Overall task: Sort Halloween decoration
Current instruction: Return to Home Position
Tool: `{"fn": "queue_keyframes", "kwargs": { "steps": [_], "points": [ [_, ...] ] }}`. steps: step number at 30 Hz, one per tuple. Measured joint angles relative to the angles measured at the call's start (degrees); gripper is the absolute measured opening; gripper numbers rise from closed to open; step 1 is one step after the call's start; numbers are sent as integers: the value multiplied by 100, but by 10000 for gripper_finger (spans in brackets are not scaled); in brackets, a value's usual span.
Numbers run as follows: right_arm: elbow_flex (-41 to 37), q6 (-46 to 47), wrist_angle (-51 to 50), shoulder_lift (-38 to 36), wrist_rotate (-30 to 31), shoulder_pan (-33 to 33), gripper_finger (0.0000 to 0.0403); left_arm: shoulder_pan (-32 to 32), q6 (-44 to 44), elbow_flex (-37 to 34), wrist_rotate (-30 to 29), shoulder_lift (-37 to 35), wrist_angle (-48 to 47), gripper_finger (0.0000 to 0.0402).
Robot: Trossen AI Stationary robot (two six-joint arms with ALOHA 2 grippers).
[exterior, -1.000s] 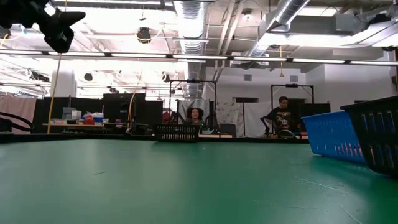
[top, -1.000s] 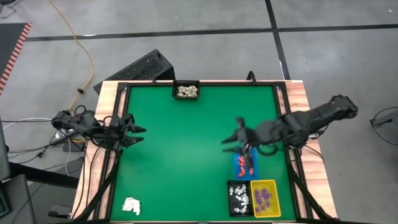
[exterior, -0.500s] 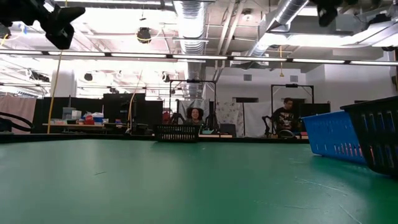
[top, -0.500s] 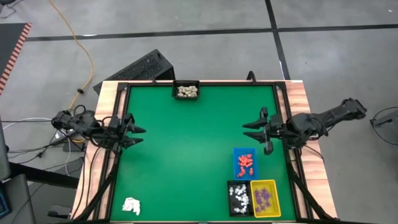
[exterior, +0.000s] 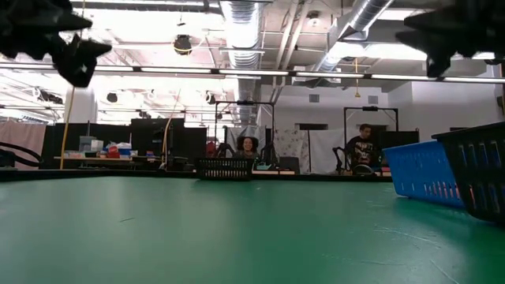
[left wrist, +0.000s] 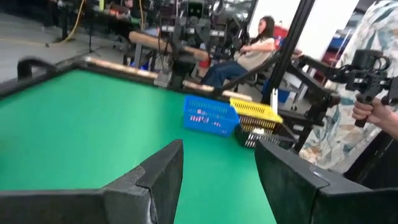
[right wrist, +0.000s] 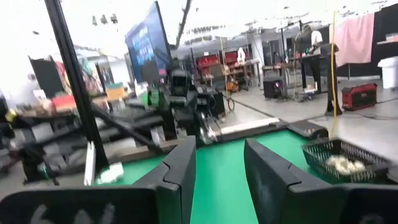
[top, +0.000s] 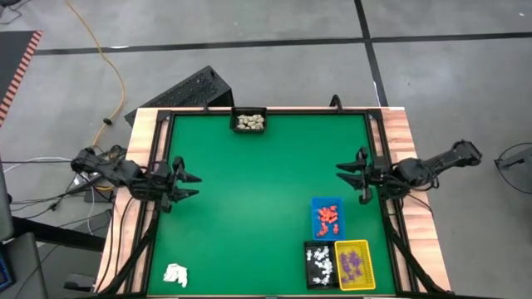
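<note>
Orange-red pieces [top: 327, 221]: in the blue tray [top: 317, 203], near the right gripper [top: 349, 178], on its side toward the table's near edge, not touching it

White pieces [top: 321, 265]: in the black tray [top: 308, 249], just beyond the blue tray as seen from the right gripper

Purple pieces [top: 352, 264]: in the yellow tray [top: 352, 243], side by side with the black tray, directly to the right gripper's near-edge side

Cream pieces [top: 249, 122]: in the far tray [top: 249, 110] at the table's far edge, well apart from both grippers

Right gripper: raised over the table's right margin, fingers spread, nothing between them, pointing across toward the left gripper [top: 196, 185]

Left gripper: raised over the left margin, fingers spread, nothing held, pointing back toward the right one

Wad [top: 175, 273]: white, crumpled, at the near corner on the left gripper's side, well apart from it

Table [top: 249, 208]: green top, dark rim, bare between the two grippers

Room: two seated persons [exterior: 248, 147] beyond the far edge in the low view; a person in a plain light top sits past the trays from the left gripper
</note>
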Motion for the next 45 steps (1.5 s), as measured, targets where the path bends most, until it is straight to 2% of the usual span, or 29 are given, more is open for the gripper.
{"fn": "queue_keyframes", "kwargs": {
  "steps": [7, 13, 19, 22, 29, 31, 36, 40, 45],
  "points": [
    [-737, 19, 536, -505, 8, -2, 136, -1, -151, -589, -113, 2, 408, 189],
    [-739, 92, 245, -623, 10, -2, 136, 5, 198, -781, -308, 10, 762, 189],
    [-741, 148, -327, -612, 4, -2, 136, 8, 193, -783, -238, 13, 762, 189],
    [-741, 152, -608, -612, -1, -2, 136, 8, 234, -785, -387, 22, 763, 189],
    [-743, 166, -742, -612, -12, -2, 136, 8, 495, -785, -409, 26, 764, 189],
    [-746, 119, -853, -612, -12, -2, 137, 8, 540, -785, -277, 26, 758, 189],
    [-748, 113, -1109, -610, -16, -2, 137, 8, 495, -813, 673, 26, 735, 189],
    [-748, 106, -1121, -610, -16, -2, 137, 8, 555, -815, 1199, 26, 660, 189],
    [-750, 106, -1108, -611, -14, -2, 137, 8, 555, -815, 1234, 26, 652, 189]
  ]
}}
